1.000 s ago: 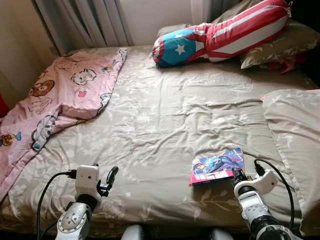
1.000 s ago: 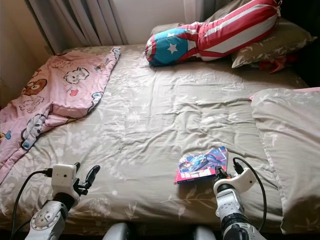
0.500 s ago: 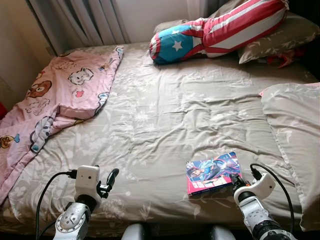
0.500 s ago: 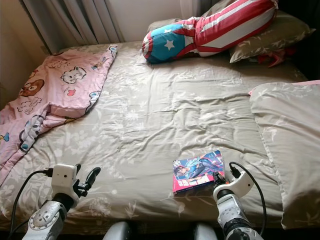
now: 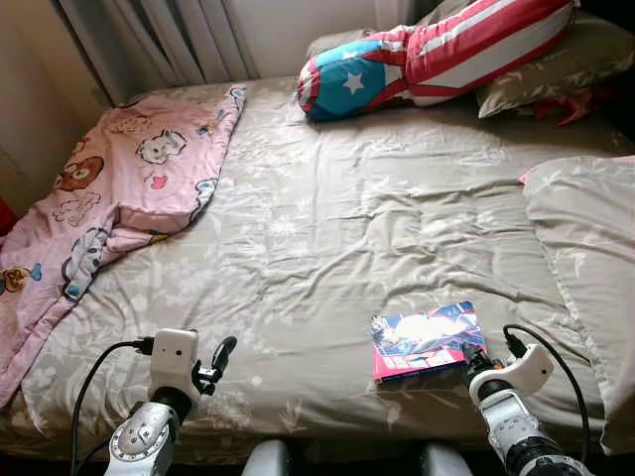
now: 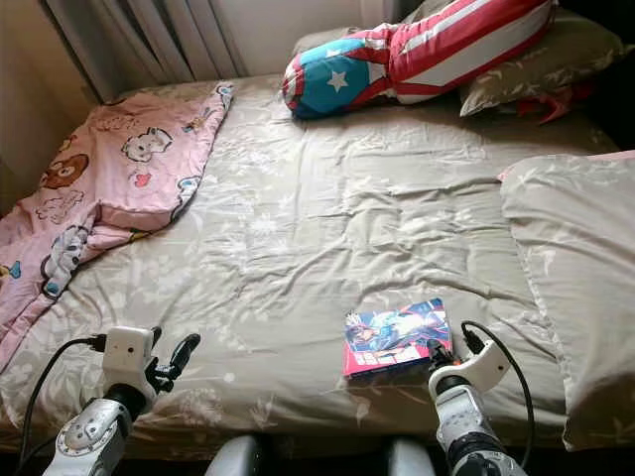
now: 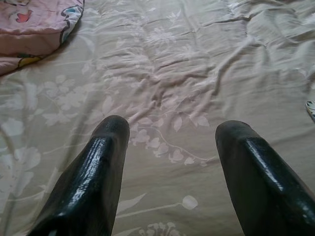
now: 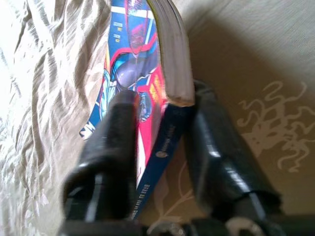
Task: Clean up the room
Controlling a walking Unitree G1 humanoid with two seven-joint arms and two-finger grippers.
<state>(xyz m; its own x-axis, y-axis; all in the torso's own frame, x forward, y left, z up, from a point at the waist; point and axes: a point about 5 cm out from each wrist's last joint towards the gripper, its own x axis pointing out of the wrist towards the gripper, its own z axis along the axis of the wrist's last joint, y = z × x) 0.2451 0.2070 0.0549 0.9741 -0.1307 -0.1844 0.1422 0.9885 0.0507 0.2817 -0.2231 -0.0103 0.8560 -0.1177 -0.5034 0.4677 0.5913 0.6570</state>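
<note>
Near right on the bed (image 5: pixel 327 228): right gripper (image 8: pixel 162 142) pinching 1 corner of comic book (image 5: pixel 425 339) between 2 fingers, book shifted slightly nearer than 1 second ago. Likely mid-putting-down. Near left: left gripper (image 7: pixel 170 147) hovering, fingers spread apart, empty.

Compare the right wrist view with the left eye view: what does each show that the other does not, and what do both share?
The right wrist view shows the grip up close: the right claw has one black finger on the colourful cover of the book and the other under it, at a corner, with the page edges visible.

The left eye view shows the whole bed: the pink cartoon blanket, the stars-and-stripes pillow, and the left claw over the near edge.

Both show the book on the beige floral sheet, held by the right claw.
</note>
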